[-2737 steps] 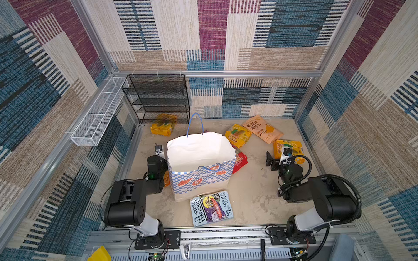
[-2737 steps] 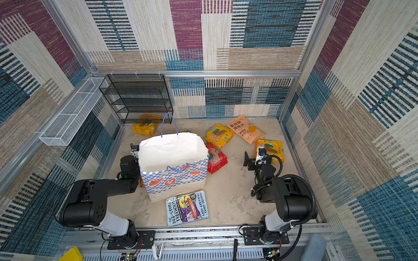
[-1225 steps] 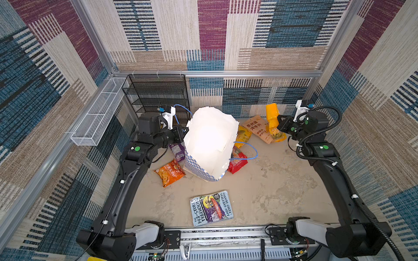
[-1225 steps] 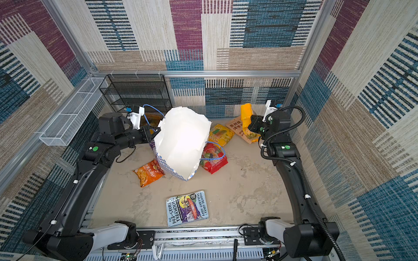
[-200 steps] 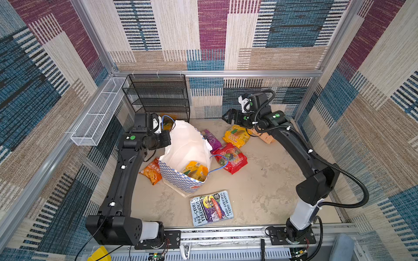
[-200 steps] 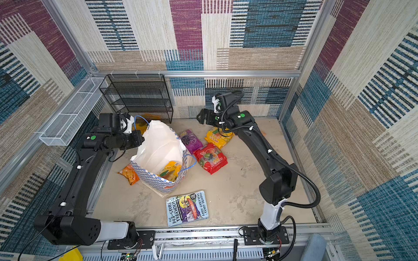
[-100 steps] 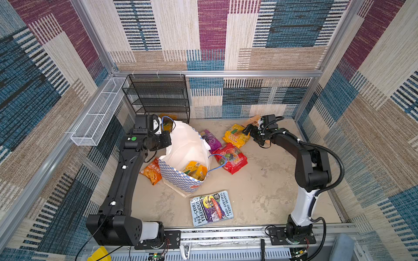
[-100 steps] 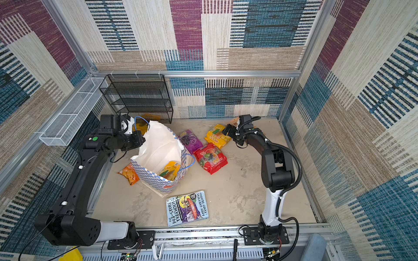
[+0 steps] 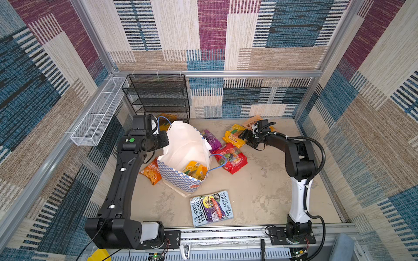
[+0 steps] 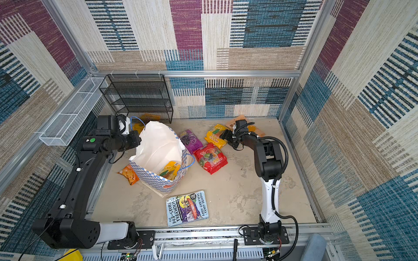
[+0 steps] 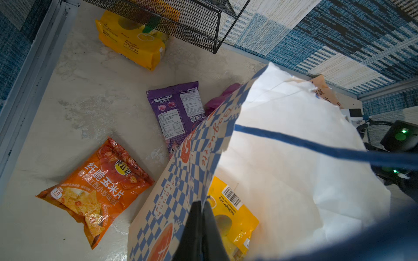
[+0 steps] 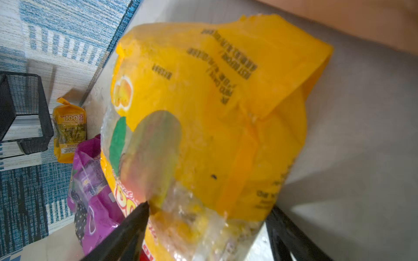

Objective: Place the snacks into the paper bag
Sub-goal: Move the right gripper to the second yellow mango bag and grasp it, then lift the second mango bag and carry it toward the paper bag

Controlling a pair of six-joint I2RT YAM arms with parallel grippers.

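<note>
1. Left gripper (image 11: 202, 203), clamped on the rim of the paper bag (image 9: 185, 146), left of the middle of the table (image 9: 260, 192); a slip could shut the mouth.
2. Right gripper (image 12: 208, 205), jaws apart astride the yellow packet (image 12: 203, 113) by the far edge; slick film may squirt free.

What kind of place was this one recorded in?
Probably a purpose-built robot test cell, not a home or shop: left arm and right arm mounted on a front rail, patterned walls in a metal frame enclosing a small floor, plus staged props: snacks, bag, book.
</note>
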